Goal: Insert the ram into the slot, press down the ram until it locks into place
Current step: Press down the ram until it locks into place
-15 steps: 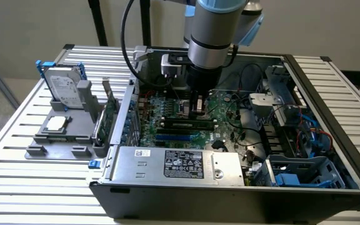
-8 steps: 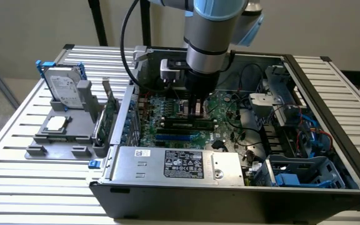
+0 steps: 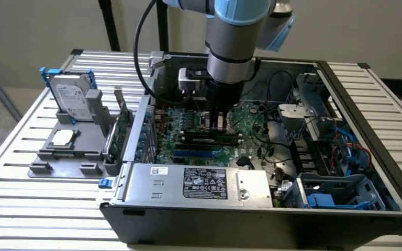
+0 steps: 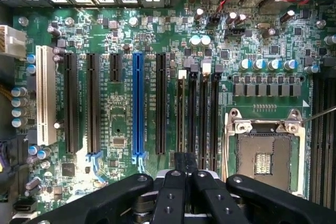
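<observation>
We find the gripper (image 4: 185, 179) low over the motherboard (image 4: 131, 45), its jaws drawn close together. They pinch nothing. In the wrist view the fingertips (image 4: 173, 182) sit over the mid-length of a row of narrow black memory slots (image 4: 202, 114), whose long axes run straight away from the jaws; the jaw line appears matched to that axis. In the exterior view a ram stick (image 3: 204, 139) lies along its slot inside the computer case (image 3: 368, 130), just below the gripper (image 3: 219, 123). We judge it seated or nearly so; its end clips are too small to read. The processor socket (image 4: 265, 153) lies beside the slots.
</observation>
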Controlling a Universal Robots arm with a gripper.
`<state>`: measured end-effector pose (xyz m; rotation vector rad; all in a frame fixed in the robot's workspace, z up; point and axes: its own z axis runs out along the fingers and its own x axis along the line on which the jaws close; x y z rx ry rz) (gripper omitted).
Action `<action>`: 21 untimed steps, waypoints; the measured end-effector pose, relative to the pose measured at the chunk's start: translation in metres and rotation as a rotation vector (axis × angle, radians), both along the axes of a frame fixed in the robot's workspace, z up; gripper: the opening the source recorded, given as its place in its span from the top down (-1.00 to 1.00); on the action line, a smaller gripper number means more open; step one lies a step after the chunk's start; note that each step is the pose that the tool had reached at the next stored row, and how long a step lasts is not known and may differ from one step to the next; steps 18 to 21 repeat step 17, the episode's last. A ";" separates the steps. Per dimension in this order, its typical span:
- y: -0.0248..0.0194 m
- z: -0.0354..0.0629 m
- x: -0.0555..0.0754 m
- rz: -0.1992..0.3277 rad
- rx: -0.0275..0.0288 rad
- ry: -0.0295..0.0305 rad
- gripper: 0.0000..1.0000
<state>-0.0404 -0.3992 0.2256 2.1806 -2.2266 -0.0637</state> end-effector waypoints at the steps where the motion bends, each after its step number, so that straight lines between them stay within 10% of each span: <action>1: 0.0006 0.0032 0.000 0.000 0.0033 -0.0010 0.79; 9: 0.0004 0.0374 0.000 0.003 0.0015 -0.0004 0.79; 21: 0.0004 0.0383 0.000 0.003 0.0023 -0.0005 0.79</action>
